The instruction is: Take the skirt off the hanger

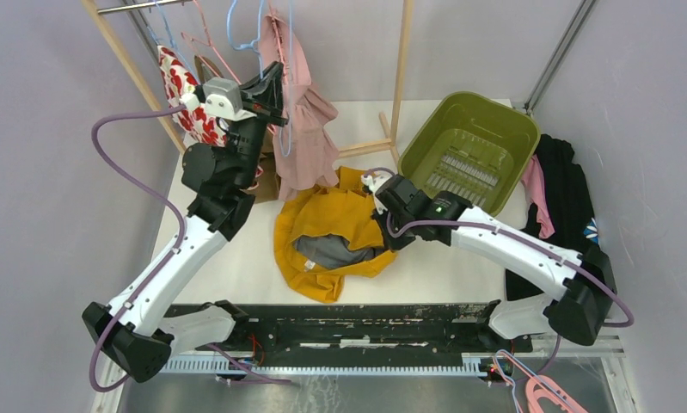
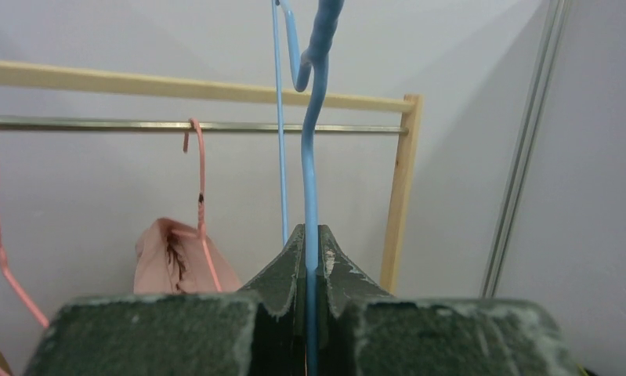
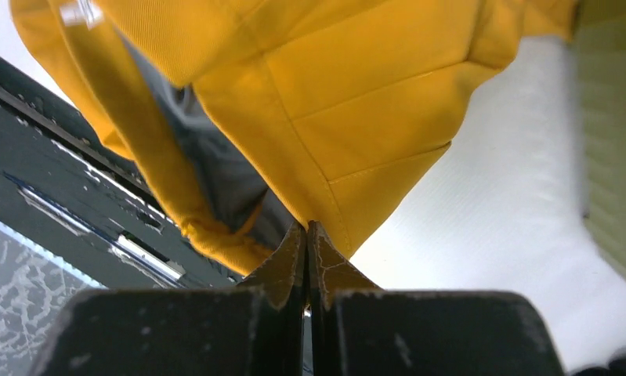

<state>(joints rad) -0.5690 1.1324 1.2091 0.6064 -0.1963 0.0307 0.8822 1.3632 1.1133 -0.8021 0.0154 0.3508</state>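
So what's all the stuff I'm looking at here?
yellow skirt: one, mustard with grey lining, heaped mid-table
blue hanger: one, light blue, held up near the rack
pink garment: one, dusty pink, hanging on the rack
patterned garment: one, red and white, hanging at the rack's left
pink hangers: at least two on the rail, more at the near right corner
wooden rack: one, pale wood with a metal rail, back of table
basket: one, olive green, back right
dark clothes: a pile, black with some pink, right edge
table: one, white
left gripper: black, shut on the blue hanger
right gripper: black, shut on the skirt's edge
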